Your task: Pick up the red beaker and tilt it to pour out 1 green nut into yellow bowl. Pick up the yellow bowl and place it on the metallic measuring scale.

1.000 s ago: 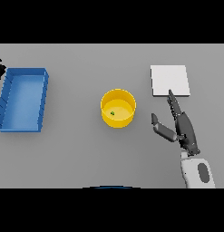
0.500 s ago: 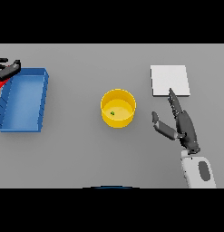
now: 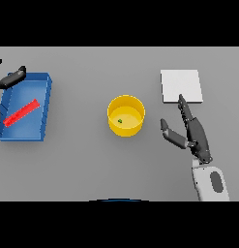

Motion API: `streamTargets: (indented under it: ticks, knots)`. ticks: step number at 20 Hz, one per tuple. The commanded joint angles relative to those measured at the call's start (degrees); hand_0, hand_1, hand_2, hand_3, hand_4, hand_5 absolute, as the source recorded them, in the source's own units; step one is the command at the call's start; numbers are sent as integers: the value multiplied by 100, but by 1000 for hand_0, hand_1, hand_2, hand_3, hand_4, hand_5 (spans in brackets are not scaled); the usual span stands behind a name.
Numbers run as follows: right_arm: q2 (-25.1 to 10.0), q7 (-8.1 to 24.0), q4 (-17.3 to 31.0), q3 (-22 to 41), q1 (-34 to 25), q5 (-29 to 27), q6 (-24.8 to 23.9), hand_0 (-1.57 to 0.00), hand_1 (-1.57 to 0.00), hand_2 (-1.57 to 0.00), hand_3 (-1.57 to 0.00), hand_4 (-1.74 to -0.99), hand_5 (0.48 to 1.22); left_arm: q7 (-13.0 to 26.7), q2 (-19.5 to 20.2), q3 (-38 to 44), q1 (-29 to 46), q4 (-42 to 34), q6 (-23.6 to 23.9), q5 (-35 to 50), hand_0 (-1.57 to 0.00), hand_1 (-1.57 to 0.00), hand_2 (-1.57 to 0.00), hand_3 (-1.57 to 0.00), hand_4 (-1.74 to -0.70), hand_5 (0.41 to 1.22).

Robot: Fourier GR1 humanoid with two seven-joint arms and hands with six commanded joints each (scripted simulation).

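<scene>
Head view: grey table (image 3: 82, 164) seen from above.
Yellow bowl (image 3: 126, 116): centre of frame, upright on the table, apart from everything else.
Green nut (image 3: 120, 121): small speck lying inside the yellow bowl, on its floor.
Red beaker (image 3: 22, 112): left side of frame, lying on its side at a slant inside the blue tray (image 3: 46, 104), held by nothing.
Metallic measuring scale (image 3: 182, 86): pale square plate at upper right, flat on the table, well apart from the bowl.
Right hand (image 3: 192, 131): lower right of frame, just below the scale, fingers straight and spread, thumb stuck out toward the bowl, gripping nothing; fingertip reaching the scale's lower edge.
Left hand (image 3: 10, 78): far left edge, above the tray's upper corner, mostly cut off by the frame; fingers extended, holding nothing.
</scene>
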Motion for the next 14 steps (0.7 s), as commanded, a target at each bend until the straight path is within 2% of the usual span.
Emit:
streamTargets:
  ticks: [1, 2, 4, 6, 8, 10, 11, 14]
  knots:
    - [-20, 9, -45, 26, 15, 55, -14, 1, 1, 1, 1, -1277, 704, -34, -43, 21, 5, -40, 74, 18, -53, -45, -40, -25, -730, 661]
    - [-108, 148, -122, 60, -6, 271, -125, 1, 1, 1, 1, -1281, 688, -26, -34, 53, 51, -107, 99, 40, -42, -36, -32, -19, -728, 664]
    - [-252, 400, -171, 241, -204, 705, -188, 1, 1, 1, 1, -1222, 662, -100, -46, 83, 47, -121, 156, 58, -27, -22, -20, -12, -718, 675]
    - [-430, 186, -95, 374, -525, 650, 199, -13, 1, 1, 1, -1167, 672, -131, -94, 102, 22, -166, 196, 96, -17, -14, -12, -7, -720, 685]
    - [-722, 58, 29, 508, -886, 685, 618, -8, 1, 1, 1, -1202, 683, -168, -108, 102, 73, -228, 221, 103, -10, -9, -8, -4, -726, 700]
    - [-996, 32, 285, 796, -1328, 1077, 877, -5, 1, 1, 1, -1254, 666, -136, -117, 134, 117, -298, 220, 145, -6, -5, -5, -2, -738, 709]
    - [-1071, 114, 350, 971, -1488, 1331, 931, -3, 1, 1, 1, -1260, 656, -137, -117, 108, 84, -267, 219, 114, -5, -4, -3, -2, -739, 709]
    - [-1401, 23, 471, 1466, -1909, 1992, 1175, -1, 1, 1, 1, -1234, 627, -230, -99, 169, 110, -315, 200, 195, -2, -2, -1, 0, -746, 709]
